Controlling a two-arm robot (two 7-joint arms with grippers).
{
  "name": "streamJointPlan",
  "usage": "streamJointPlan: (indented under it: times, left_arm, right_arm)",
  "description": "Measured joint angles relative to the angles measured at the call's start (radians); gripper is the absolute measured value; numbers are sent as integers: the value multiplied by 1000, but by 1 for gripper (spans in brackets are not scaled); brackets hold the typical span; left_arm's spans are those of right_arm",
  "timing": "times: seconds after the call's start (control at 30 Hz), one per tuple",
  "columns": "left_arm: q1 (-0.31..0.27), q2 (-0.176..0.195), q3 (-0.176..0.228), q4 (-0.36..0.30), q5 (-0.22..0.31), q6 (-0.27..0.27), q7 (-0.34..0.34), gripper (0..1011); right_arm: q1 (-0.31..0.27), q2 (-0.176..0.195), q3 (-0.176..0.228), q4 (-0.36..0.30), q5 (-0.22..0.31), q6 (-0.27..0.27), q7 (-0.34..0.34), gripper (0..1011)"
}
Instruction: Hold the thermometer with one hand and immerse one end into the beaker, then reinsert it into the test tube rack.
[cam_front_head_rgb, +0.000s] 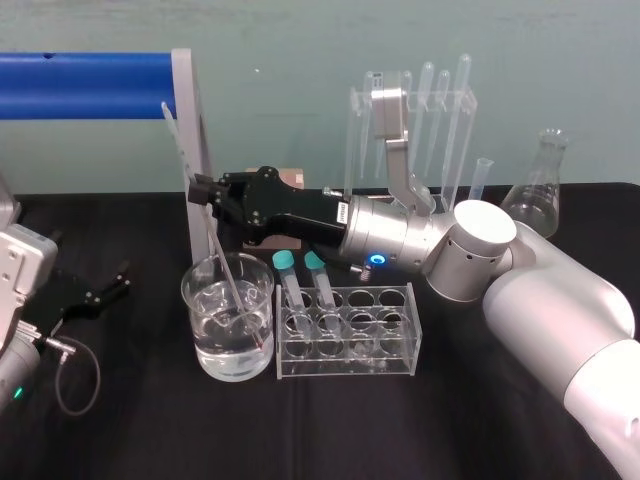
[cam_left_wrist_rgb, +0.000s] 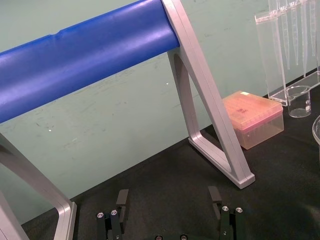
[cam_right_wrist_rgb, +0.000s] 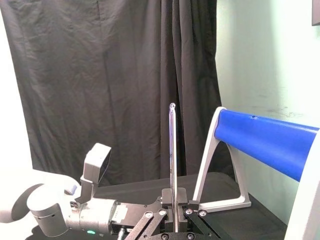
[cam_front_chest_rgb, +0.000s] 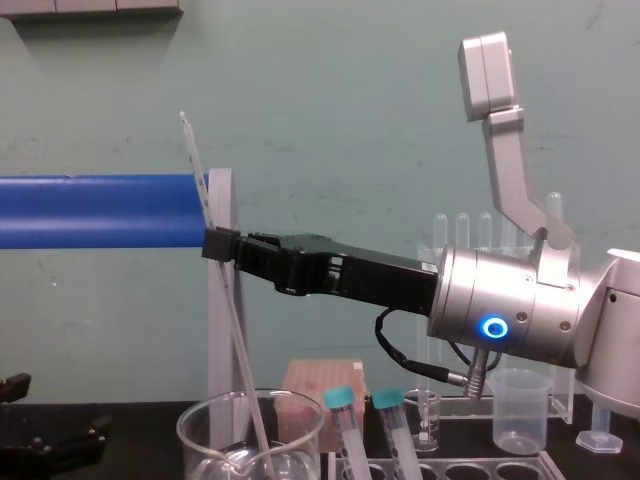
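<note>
Pinches thermometer (cam_front_head_rgb: 222, 262) by upper shaft in right gripper (cam_front_head_rgb: 200, 190), tilted, lower end under water in beaker (cam_front_head_rgb: 188, 300). Sets beaker on desk (cam_front_head_rgb: 150, 430), 9 o'clock of test tube rack (cam_front_head_rgb: 345, 340). Parks left gripper (cam_front_head_rgb: 122, 280) spread wide, 9 o'clock of beaker.

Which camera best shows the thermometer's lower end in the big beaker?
Head view: the long thin clear glass thermometer, gripped by the right hand, slants into water in the wide clear glass beaker, red tip visible. Chest view crops the beaker's bottom; right wrist view shows the upper stem. The left hand lies open aside.
</note>
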Motion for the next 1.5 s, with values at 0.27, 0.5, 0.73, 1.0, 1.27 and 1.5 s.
streamJointPlan:
  times: [0.27, 0.5, 0.73, 1.0, 1.27, 1.5]
  left_arm:
    - [0, 0, 0, 0, 0, 0, 0, 1008]
    - [0, 0, 0, 0, 0, 0, 0, 1008]
    - [0, 0, 0, 0, 0, 0, 0, 1008]
    - [0, 0, 0, 0, 0, 0, 0, 1008]
    - [0, 0, 0, 0, 0, 0, 0, 1008]
    - [0, 0, 0, 0, 0, 0, 0, 1008]
  right_arm:
    - [-7, 1, 0, -12, -5, 4, -2, 54]
    - [-10, 2, 0, -14, -8, 7, -5, 54]
    - [-12, 0, 0, -14, -12, 7, -10, 54]
    - [-12, -3, 0, -11, -13, 7, -11, 54]
    - [-14, -3, 0, -12, -14, 10, -11, 54]
    - [-17, 0, -2, -21, -18, 16, -20, 54]
